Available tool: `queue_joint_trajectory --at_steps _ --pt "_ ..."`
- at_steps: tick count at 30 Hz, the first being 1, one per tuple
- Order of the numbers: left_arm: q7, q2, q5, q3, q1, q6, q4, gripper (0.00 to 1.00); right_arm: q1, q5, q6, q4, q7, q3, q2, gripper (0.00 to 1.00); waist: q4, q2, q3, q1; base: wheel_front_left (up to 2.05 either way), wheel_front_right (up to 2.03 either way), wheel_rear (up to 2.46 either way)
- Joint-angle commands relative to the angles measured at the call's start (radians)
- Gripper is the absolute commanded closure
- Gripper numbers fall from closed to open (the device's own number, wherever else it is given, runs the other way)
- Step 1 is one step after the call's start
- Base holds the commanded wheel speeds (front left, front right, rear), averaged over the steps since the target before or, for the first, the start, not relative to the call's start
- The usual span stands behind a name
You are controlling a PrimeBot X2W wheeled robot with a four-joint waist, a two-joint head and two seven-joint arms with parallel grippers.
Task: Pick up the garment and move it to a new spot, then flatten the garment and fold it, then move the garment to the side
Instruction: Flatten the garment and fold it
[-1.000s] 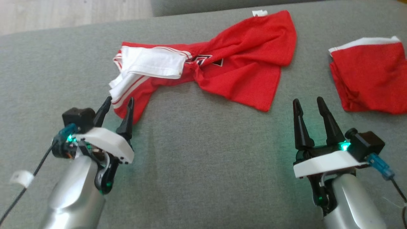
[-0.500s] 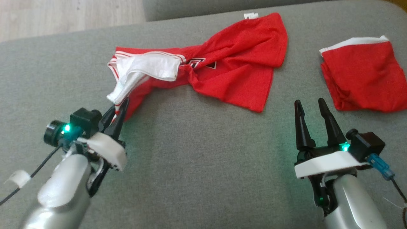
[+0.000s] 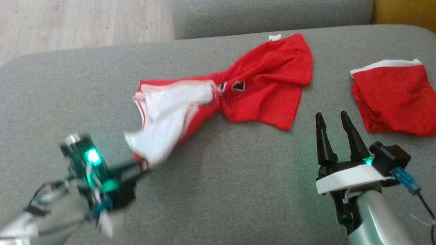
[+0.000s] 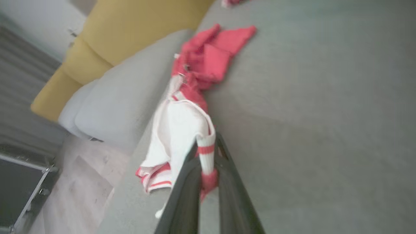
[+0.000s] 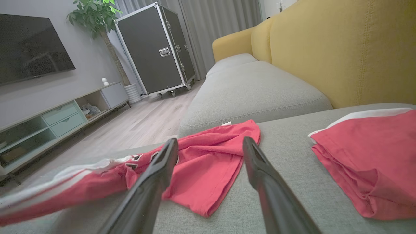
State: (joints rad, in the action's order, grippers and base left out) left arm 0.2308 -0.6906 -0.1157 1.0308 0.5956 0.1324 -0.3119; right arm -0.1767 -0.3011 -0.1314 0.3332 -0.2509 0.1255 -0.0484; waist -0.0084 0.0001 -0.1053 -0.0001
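Note:
A red garment (image 3: 265, 88) with a white, red-striped end lies stretched across the grey sofa seat (image 3: 221, 190). My left gripper (image 3: 141, 166), blurred at the lower left, is shut on that striped end, which is lifted off the seat. In the left wrist view the striped hem of the garment (image 4: 182, 126) is pinched between the left gripper (image 4: 208, 148) fingers, and the rest trails away along the seat. My right gripper (image 3: 330, 119) stands open above the seat at the lower right, apart from the cloth. The right gripper (image 5: 209, 143) looks at the garment's (image 5: 208, 159) red end just ahead.
A second red garment (image 3: 395, 98) with a white band lies bunched at the right, seen also as the red cloth (image 5: 367, 152). A yellow backrest (image 5: 341, 48) rises behind it. A grey cushion (image 3: 272, 13) adjoins at the back. The wooden floor (image 3: 78, 23) lies beyond the seat's far left edge.
My left gripper shut on the garment's striped end and pulled it toward the near left, raising it and stretching the cloth. The head camera shifted. The right gripper stayed open and still.

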Motion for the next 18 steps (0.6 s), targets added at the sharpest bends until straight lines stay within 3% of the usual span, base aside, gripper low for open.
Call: queue_joint_trajectory --at_steps 1,5,6,8,9,14,18 --pt "0.008 -0.065 0.038 0.014 0.055 -0.002 0.021 1.0 -0.017 -0.01 0.001 -0.026 -0.011 0.023 -0.002 0.0 0.009 -0.0001 0.011 0.0001 0.0 0.0 0.0" --pt "0.007 -0.079 0.036 0.14 0.032 -0.002 0.001 1.0 -0.014 -0.01 0.001 -0.016 -0.011 0.023 -0.002 0.0 0.018 -0.0001 0.029 0.0001 0.0 0.0 0.0" --pt "0.003 -0.074 0.024 0.151 0.022 -0.002 -0.005 0.81 -0.014 -0.011 0.001 -0.014 -0.011 0.023 -0.002 0.0 0.02 -0.0001 0.032 0.0001 0.0 0.0 0.0" --pt "-0.002 -0.061 0.002 0.163 0.001 -0.002 -0.018 0.15 -0.014 -0.012 0.001 -0.011 -0.011 0.021 -0.002 0.0 0.024 -0.0001 0.038 0.0001 0.0 0.0 0.0" --pt "-0.007 -0.054 -0.014 0.162 -0.011 -0.003 -0.027 0.0 -0.013 -0.011 0.001 -0.011 -0.011 0.022 -0.002 0.0 0.026 -0.0001 0.04 0.0001 0.0 0.0 0.0" --pt "-0.008 -0.025 -0.101 0.116 -0.054 -0.053 -0.054 0.0 -0.01 -0.004 0.001 -0.005 -0.011 0.019 -0.002 0.0 0.032 -0.0001 0.053 0.0001 0.0 0.0 0.0" --pt "0.008 -0.002 -0.253 -0.005 -0.096 -0.137 -0.056 0.0 -0.007 0.002 0.001 -0.007 -0.011 0.015 -0.002 0.0 0.033 -0.0001 0.066 0.0001 0.0 0.0 0.0"
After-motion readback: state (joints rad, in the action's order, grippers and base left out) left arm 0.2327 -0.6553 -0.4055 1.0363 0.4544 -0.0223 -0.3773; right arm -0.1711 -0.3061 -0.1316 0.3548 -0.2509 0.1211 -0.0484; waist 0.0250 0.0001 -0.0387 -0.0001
